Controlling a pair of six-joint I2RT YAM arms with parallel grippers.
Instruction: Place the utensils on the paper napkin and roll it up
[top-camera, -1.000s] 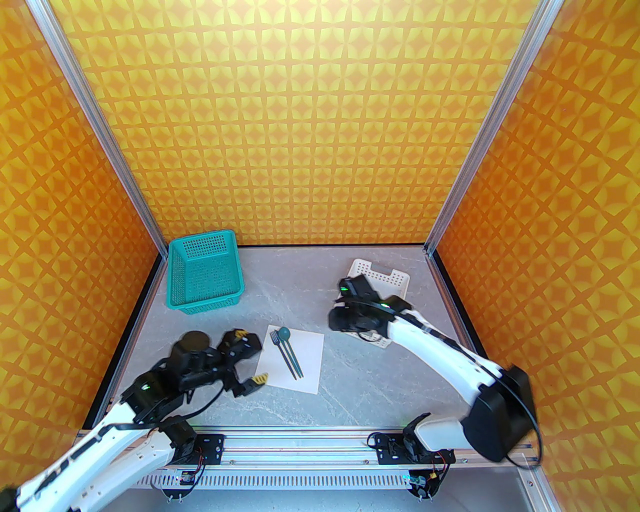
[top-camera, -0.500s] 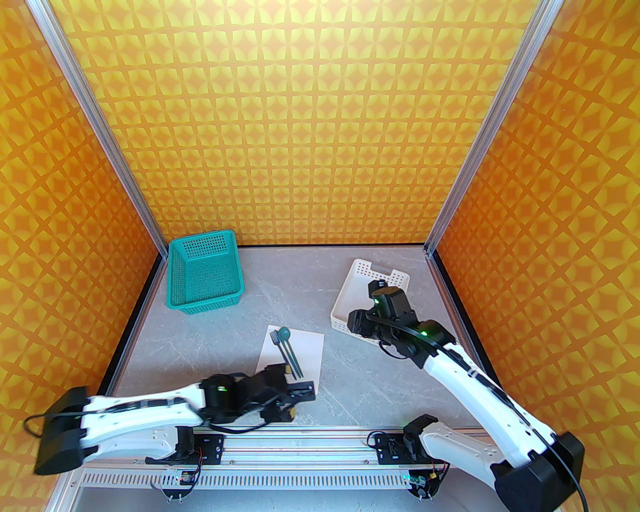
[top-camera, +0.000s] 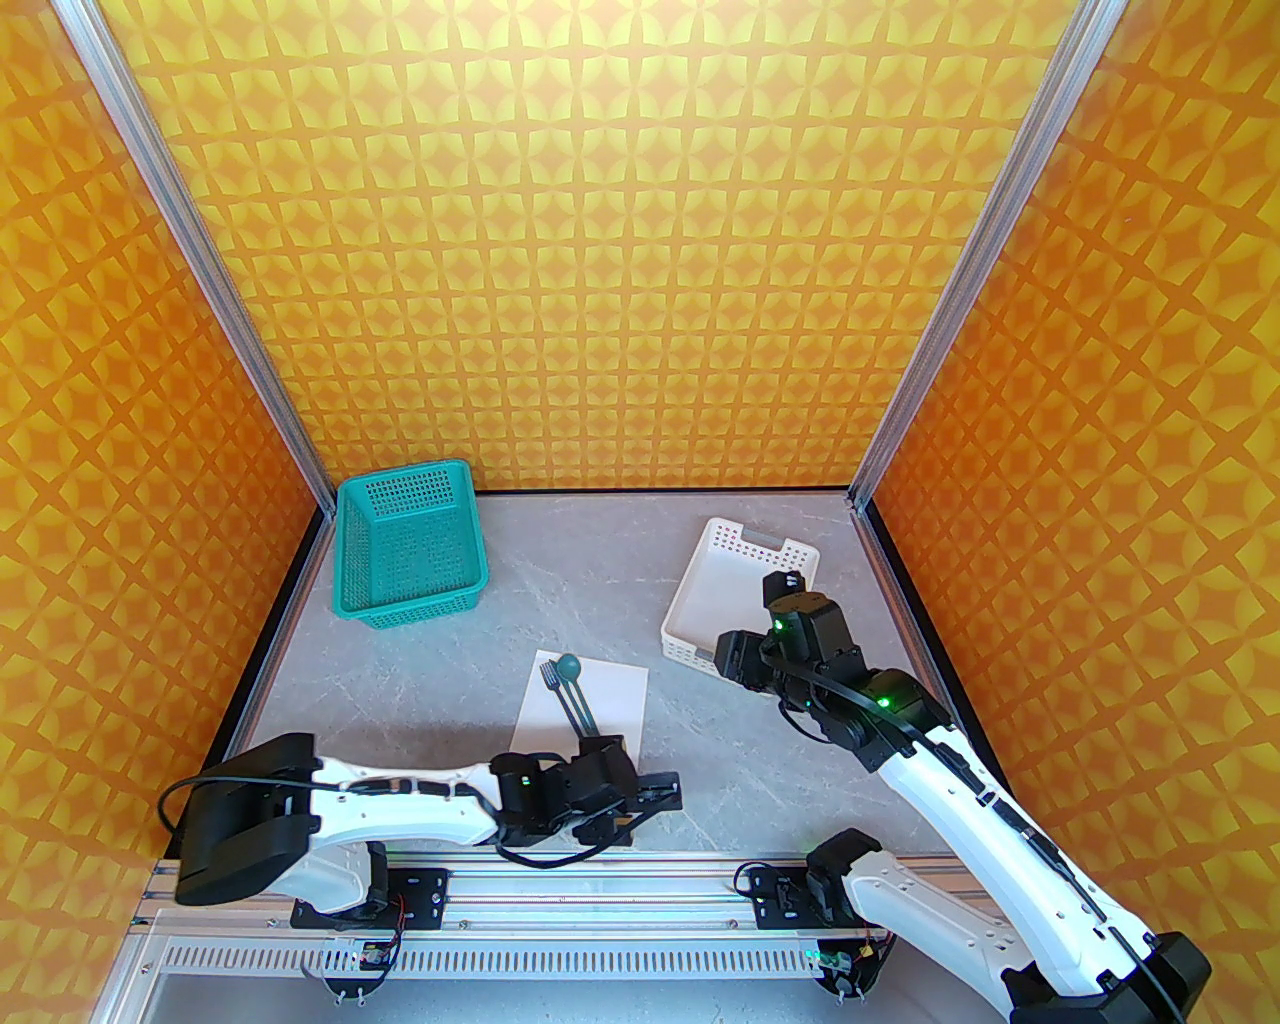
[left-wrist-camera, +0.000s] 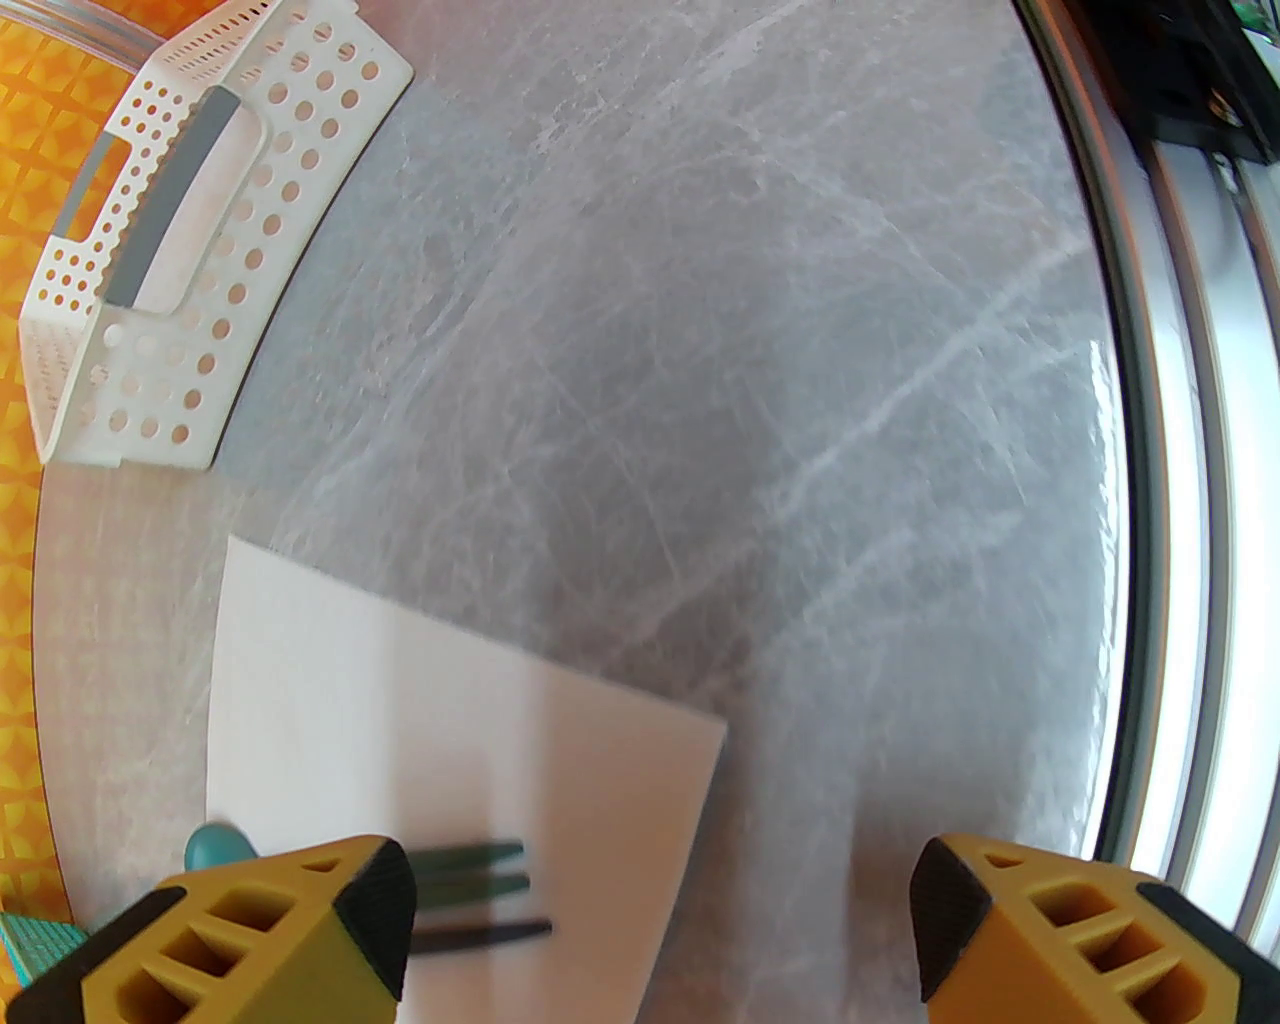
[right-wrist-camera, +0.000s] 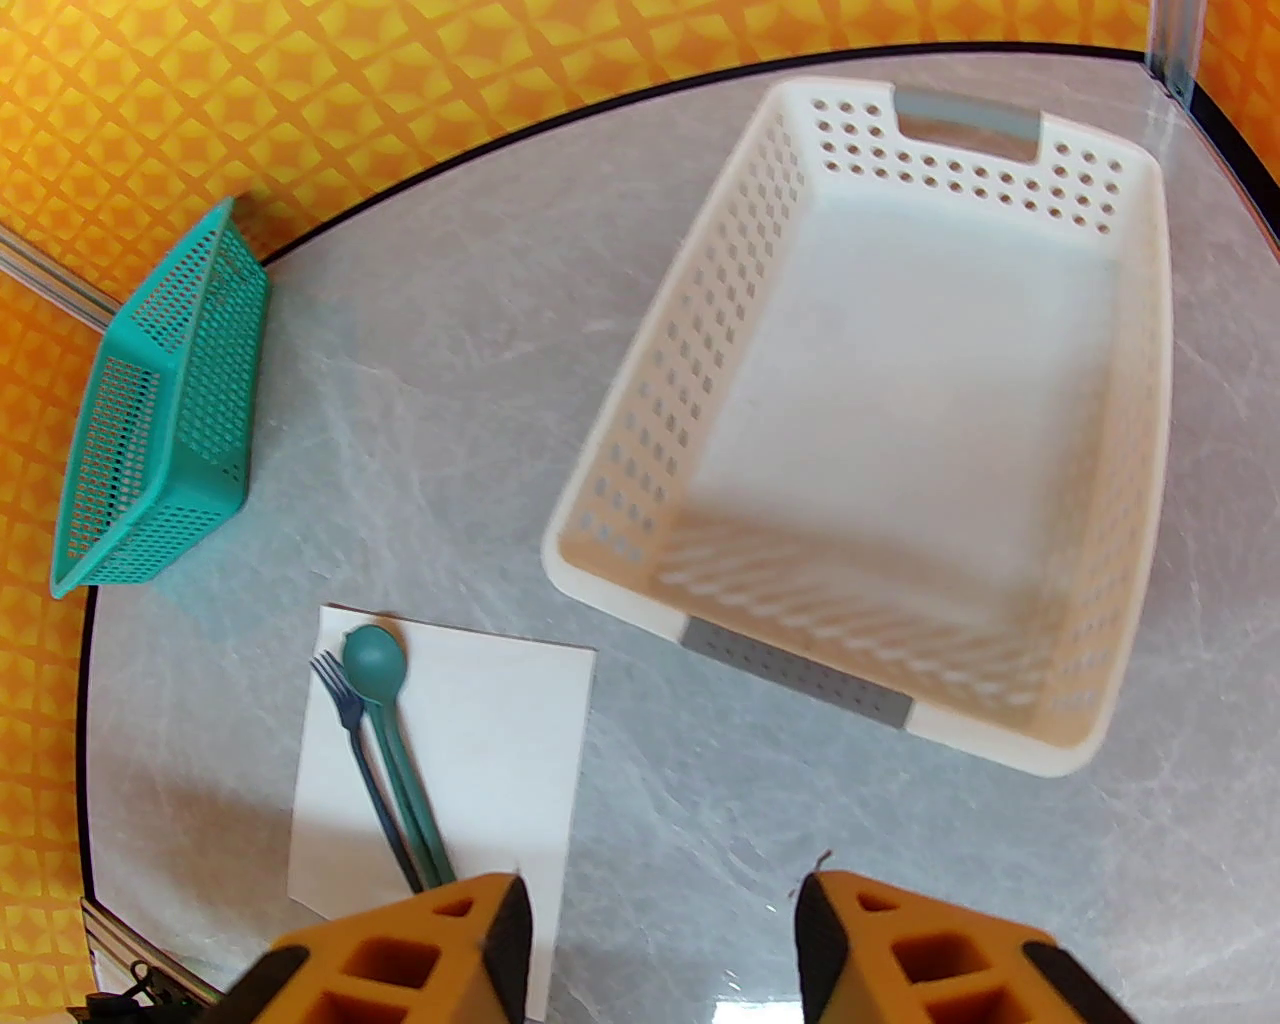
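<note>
at the middle of the grey table (top-camera: 600, 580), the paper napkin (right-wrist-camera: 500, 720) lies flat with the utensils (right-wrist-camera: 385, 740) side by side on its left half, heads toward the far wall and the spoon bowl at the far edge. the left gripper (left-wrist-camera: 660, 880) hovers at the napkin's near right corner, jaws spread wide and empty, with one finger (left-wrist-camera: 300, 930) over the handle ends. the right gripper (right-wrist-camera: 660, 900) hangs by the near end of the white tray (right-wrist-camera: 640, 420), jaws apart, pinching nothing. a teal basket (top-camera: 420, 600) stands far left.
</note>
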